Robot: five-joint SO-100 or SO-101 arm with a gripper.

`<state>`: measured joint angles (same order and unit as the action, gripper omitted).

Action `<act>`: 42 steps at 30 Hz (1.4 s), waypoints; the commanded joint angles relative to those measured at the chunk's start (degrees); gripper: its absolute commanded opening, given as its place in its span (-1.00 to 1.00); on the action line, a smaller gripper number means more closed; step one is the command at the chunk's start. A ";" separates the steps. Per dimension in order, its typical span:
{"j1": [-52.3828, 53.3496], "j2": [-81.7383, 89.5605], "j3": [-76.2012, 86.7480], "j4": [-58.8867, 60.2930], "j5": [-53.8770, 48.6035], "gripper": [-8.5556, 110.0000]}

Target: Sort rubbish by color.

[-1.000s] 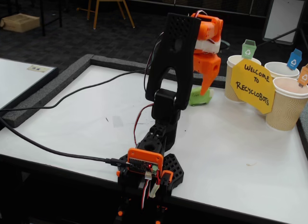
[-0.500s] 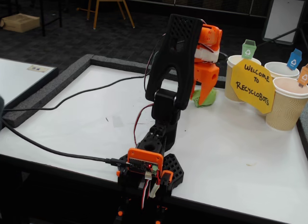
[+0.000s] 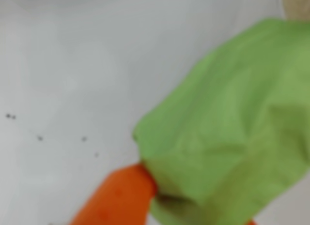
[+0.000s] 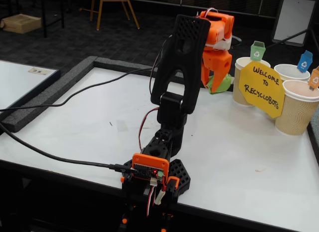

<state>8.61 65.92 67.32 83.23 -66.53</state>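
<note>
Fixed view, near to far: arm base with orange circuit-board housing (image 4: 149,170) sits at bottom centre, clamped at the near edge of the white table (image 4: 239,157). Black cable (image 4: 50,153) runs from it off the left edge of the frame. Black arm links (image 4: 177,67) rise through mid-frame to the orange pincer (image 4: 218,82) at upper centre-right. Pincer is clenched on the crumpled green paper wad (image 4: 223,84); wad shows between and just right of the orange fingers, and whether it clears the table cannot be told from this angle. Just right of the wad: beige ribbed paper cup with a green tag (image 4: 245,78), partly covered by the yellow hand-lettered "Welcome to Recyclobots" sign (image 4: 261,88). Further right: cup with a blue tag (image 4: 291,71) and cup with an orange tag (image 4: 297,106), at the right edge. Dark foam border (image 4: 55,90) frames the table's left and far sides. Wooden chair (image 4: 113,5) stands on dark floor, top left. Wrist view is blurred: green wad (image 3: 227,133) fills the right half, one orange fingertip (image 3: 118,196) touches its lower-left edge at bottom centre, white table (image 3: 68,65) across the left, a few dark specks on it.
</note>
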 commanded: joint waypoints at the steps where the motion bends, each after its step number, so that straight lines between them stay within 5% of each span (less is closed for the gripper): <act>1: -1.49 16.52 -7.82 4.13 0.70 -0.85; 15: -5.98 42.45 -7.12 15.47 6.42 -0.85; 27: 0.62 60.38 2.46 15.47 6.50 -0.85; 42: 6.24 67.24 4.83 15.73 6.50 -0.85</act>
<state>12.39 128.23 73.65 98.70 -61.17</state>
